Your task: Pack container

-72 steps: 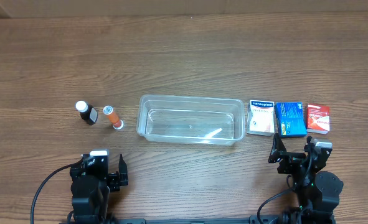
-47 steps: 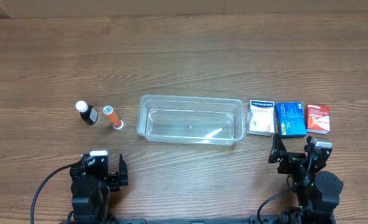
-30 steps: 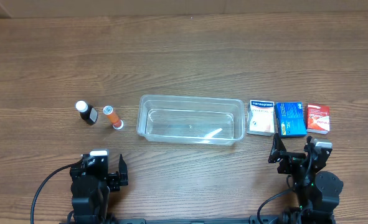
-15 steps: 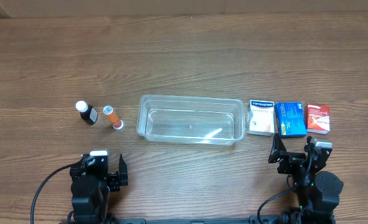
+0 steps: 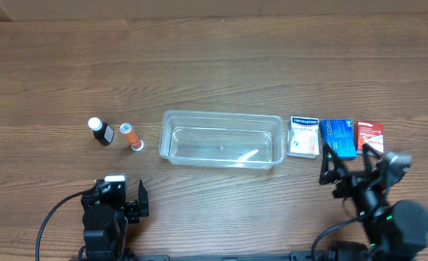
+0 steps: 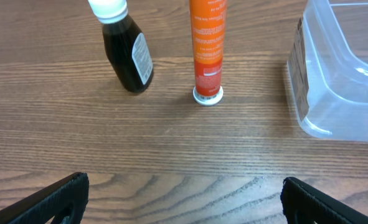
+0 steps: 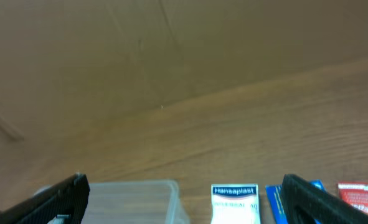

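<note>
The clear plastic container [image 5: 221, 138] stands empty mid-table; it also shows in the left wrist view [image 6: 342, 68] and the right wrist view [image 7: 134, 199]. Left of it stand a dark bottle [image 5: 101, 132] and an orange tube [image 5: 132, 136]. Right of it lie a white Hansaplast box [image 5: 303, 135], a blue box [image 5: 337, 137] and a red box [image 5: 369, 134]. My left gripper [image 5: 117, 197] is open and empty near the front edge, short of the bottle [image 6: 127, 53] and the tube [image 6: 207, 50]. My right gripper [image 5: 353, 164] is open and empty, raised over the near edges of the blue and red boxes.
The wooden table [image 5: 214, 65] stretches far behind the items. A black cable [image 5: 51, 221] loops at the front left by the left arm's base.
My right arm has lifted and moved forward and to the right, its fingers now over the near edges of the blue and red boxes. The left arm and all items have not moved.
</note>
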Controlling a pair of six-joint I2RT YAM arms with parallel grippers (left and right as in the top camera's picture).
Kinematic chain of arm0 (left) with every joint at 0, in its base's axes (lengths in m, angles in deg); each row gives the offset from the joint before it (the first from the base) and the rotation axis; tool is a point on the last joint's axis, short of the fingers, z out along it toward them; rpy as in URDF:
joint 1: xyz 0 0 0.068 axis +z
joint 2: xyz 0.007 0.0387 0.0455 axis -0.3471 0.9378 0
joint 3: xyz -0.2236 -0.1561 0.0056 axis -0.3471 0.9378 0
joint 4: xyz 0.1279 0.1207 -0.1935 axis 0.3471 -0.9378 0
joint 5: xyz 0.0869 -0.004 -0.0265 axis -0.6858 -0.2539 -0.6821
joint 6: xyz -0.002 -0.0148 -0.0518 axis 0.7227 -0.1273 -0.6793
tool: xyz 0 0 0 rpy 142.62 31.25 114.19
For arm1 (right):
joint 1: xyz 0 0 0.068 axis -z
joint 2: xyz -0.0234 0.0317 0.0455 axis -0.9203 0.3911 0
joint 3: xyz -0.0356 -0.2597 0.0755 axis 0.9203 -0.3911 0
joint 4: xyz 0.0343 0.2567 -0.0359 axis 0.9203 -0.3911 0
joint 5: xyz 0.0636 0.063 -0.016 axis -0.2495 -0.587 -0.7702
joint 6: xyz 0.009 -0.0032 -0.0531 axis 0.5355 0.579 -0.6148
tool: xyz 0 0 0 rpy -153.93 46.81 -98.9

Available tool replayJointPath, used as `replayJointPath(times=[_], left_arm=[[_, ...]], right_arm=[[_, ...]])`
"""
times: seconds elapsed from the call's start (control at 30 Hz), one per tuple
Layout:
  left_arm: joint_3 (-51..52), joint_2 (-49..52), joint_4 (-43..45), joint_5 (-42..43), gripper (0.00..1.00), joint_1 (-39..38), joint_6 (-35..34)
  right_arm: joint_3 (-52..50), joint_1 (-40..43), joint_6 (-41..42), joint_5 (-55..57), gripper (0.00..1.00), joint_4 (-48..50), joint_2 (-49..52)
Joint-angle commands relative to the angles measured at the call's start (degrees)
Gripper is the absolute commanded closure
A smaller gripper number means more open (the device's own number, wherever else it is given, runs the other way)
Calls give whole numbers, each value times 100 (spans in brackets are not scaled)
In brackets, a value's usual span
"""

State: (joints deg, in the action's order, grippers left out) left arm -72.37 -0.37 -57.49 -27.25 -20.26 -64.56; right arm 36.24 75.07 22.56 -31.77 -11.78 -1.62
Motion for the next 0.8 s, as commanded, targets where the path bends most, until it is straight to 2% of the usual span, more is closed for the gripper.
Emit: replayJointPath(times=[0.0, 0.17, 0.23, 0.37, 0.43, 0.5, 0.7, 0.77], left_arm=[[37, -59, 13, 68, 0, 35, 111], [37, -59, 13, 68, 0, 35, 111], [37, -59, 13, 68, 0, 35, 111], [37, -59, 13, 68, 0, 35, 111], [37, -59, 13, 68, 0, 35, 111], [37, -59, 13, 68, 0, 35, 111], [37, -59, 13, 68, 0, 35, 111], [37, -59, 13, 68, 0, 35, 111]], right_arm=[[1449, -33, 48, 175, 0, -837, 1593], [3209, -39, -188, 175, 0, -2708, 4280], [3552, -37, -170, -485, 0, -2918, 5233], [3582, -98, -168, -922, 0, -2946, 6629], [3582, -240, -164, -664, 0, -2940, 7051], [3582, -472, 188, -74, 0, -2944, 7335], [3495, -1241, 1211, 1803, 0, -2734, 7493], [3407, -1255, 1215, 1753, 0, -2487, 7493]])
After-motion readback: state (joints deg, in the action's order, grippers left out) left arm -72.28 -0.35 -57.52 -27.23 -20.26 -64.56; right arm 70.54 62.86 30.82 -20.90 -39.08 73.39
